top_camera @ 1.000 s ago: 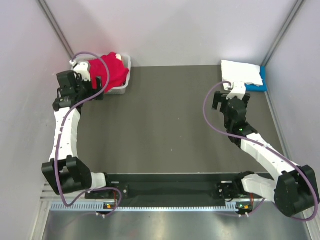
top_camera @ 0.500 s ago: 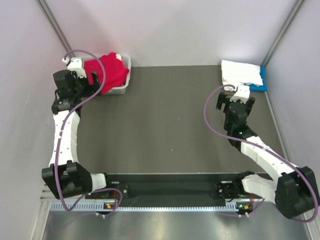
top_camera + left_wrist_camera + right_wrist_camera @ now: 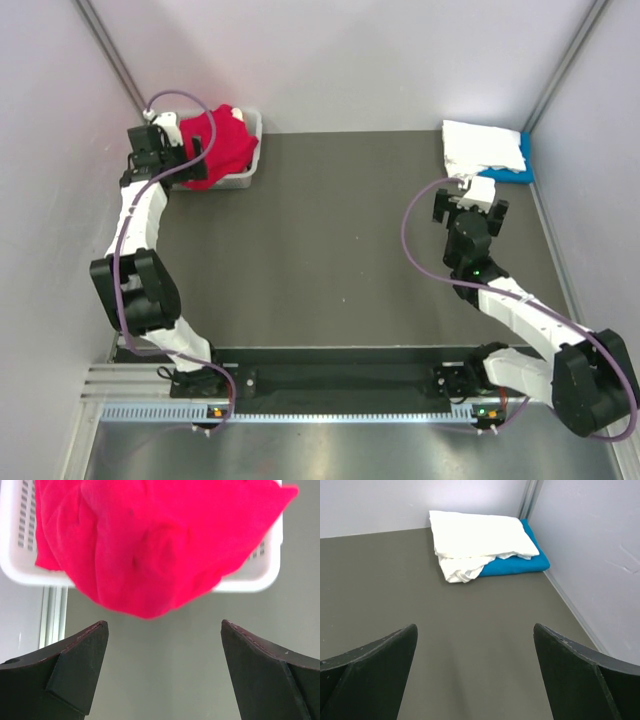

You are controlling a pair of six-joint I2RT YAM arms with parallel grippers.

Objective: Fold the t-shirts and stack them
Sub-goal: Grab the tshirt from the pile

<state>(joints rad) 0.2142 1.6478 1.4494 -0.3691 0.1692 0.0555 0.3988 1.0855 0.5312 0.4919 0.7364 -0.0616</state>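
Observation:
A bright red t-shirt [image 3: 225, 145] is heaped in the pale tub [image 3: 245, 178] at the far left, and a lobe of the red t-shirt [image 3: 150, 555] spills over the tub's near rim [image 3: 250, 582]. My left gripper [image 3: 185, 165] hovers open just short of that rim; in the left wrist view the left gripper [image 3: 164, 625] has only bare table between its fingers. A folded white t-shirt [image 3: 482, 145] lies on a folded blue one [image 3: 520, 172] in the far right corner. My right gripper [image 3: 468, 202] stands open a little nearer than that stack, with nothing in it. In the right wrist view the right gripper [image 3: 475, 630] faces the white t-shirt [image 3: 477, 537] and the blue t-shirt [image 3: 520, 566].
Grey walls close in the table [image 3: 330, 240] on the left, far and right sides. A metal upright [image 3: 530, 497] stands in the far right corner behind the stack. A purple cable [image 3: 410, 235] loops beside each arm.
My left arm has reached forward, its wrist now closer to the red shirt at the tub's near rim. My right gripper has barely moved in front of the white and blue stack.

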